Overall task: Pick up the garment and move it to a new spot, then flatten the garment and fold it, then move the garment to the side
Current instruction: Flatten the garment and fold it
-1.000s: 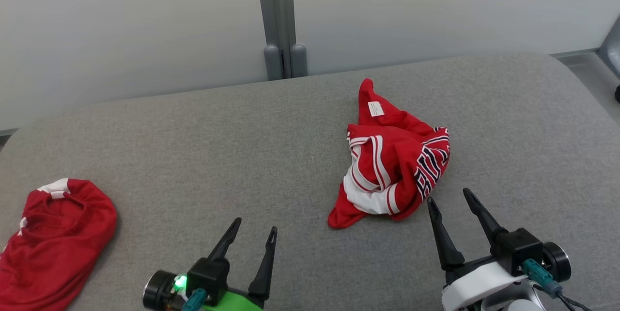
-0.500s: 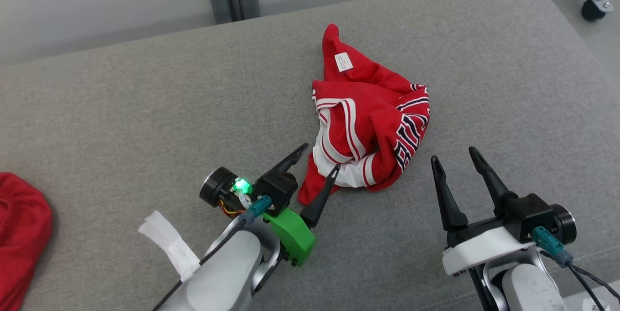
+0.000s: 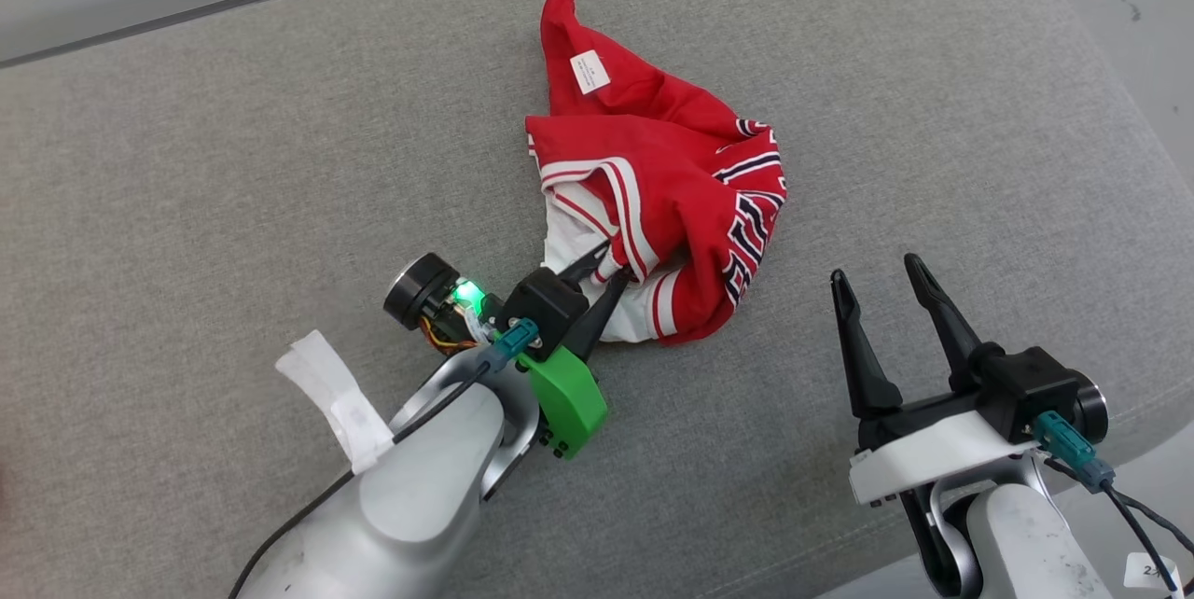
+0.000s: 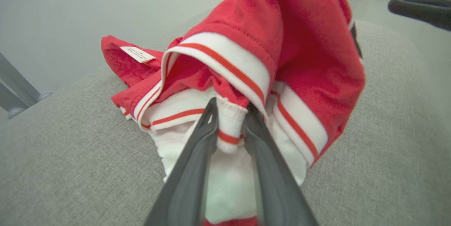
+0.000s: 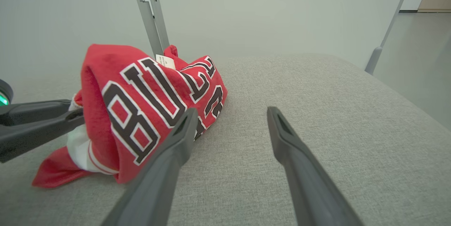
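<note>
Obs.: one red jersey [image 3: 672,170] is lying crumpled on the grey desk [image 3: 233,160], toward its far middle, black-and-white lettering facing the right side. One white label [image 3: 590,73] is showing on its far peak.

Left claw [image 3: 614,265]: two dark fingers are closing narrow on the near white-and-red striped hem. The left wrist view is showing a fold of ribbed trim pinched between them [image 4: 232,108], with the jersey [image 4: 310,43] bunching up above. One green lamp [image 3: 466,293] is glowing on the wrist, and one strip of white tape [image 3: 336,398] is hanging off the forearm.

Right claw [image 3: 874,268]: fingers are standing wide, holding nothing, hovering over the desk just beside the lettered side of the jersey [image 5: 141,106]. The same wide gap is showing in its own wrist view [image 5: 233,111].

Surroundings: two grey posts are standing behind the desk, one behind the jersey [image 5: 149,11] and one off to the right [image 5: 387,25].

Change from a second ago: the left claw was wide and well apart from the jersey; now it is gripping the hem. The right claw is staying wide. The head camera has tipped downward.
</note>
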Robot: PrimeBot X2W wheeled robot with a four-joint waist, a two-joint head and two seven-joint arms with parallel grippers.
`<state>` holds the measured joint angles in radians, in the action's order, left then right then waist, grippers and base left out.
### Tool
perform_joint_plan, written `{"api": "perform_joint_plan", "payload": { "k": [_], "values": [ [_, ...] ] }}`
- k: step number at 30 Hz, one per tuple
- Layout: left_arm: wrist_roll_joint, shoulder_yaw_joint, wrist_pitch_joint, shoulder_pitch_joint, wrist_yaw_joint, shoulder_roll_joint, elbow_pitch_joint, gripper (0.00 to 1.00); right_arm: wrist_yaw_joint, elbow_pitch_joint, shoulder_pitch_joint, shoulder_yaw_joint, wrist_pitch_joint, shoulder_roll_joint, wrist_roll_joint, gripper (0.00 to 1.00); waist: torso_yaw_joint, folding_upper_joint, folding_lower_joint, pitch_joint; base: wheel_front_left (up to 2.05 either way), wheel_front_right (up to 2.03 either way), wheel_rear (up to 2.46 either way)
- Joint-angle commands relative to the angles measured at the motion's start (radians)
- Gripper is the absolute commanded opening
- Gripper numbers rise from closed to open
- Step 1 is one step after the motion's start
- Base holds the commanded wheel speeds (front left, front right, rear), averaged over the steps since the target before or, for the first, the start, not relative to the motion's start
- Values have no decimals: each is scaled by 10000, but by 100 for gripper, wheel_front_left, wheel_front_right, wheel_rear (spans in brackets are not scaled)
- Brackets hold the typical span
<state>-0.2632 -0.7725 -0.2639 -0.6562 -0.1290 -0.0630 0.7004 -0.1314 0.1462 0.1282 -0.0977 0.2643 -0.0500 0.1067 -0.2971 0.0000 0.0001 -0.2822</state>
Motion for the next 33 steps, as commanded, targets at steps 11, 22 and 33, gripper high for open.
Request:
{"api": "perform_joint_plan", "payload": {
  "k": [11, 22, 33],
  "values": [
    [-1030, -1615, 5, -2791, -23, -251, -1341, 0, 14, 101, 69, -199, 3, -9, 470, 100, -751, 0, -1, 302, 0, 0, 0],
    [-2461, -838, 46, -7428, -22, -884, -1327, 0, 14, 339, -412, -229, 2, -9, 481, 100, -1106, 0, -1, 1201, 0, 0, 0],
    [-4128, -88, 242, -3272, 432, -2367, -653, 0, 14, 193, -696, 239, 2, -11, 84, 100, 84, 0, -1, 1618, 0, 0, 0]
  ]
}}
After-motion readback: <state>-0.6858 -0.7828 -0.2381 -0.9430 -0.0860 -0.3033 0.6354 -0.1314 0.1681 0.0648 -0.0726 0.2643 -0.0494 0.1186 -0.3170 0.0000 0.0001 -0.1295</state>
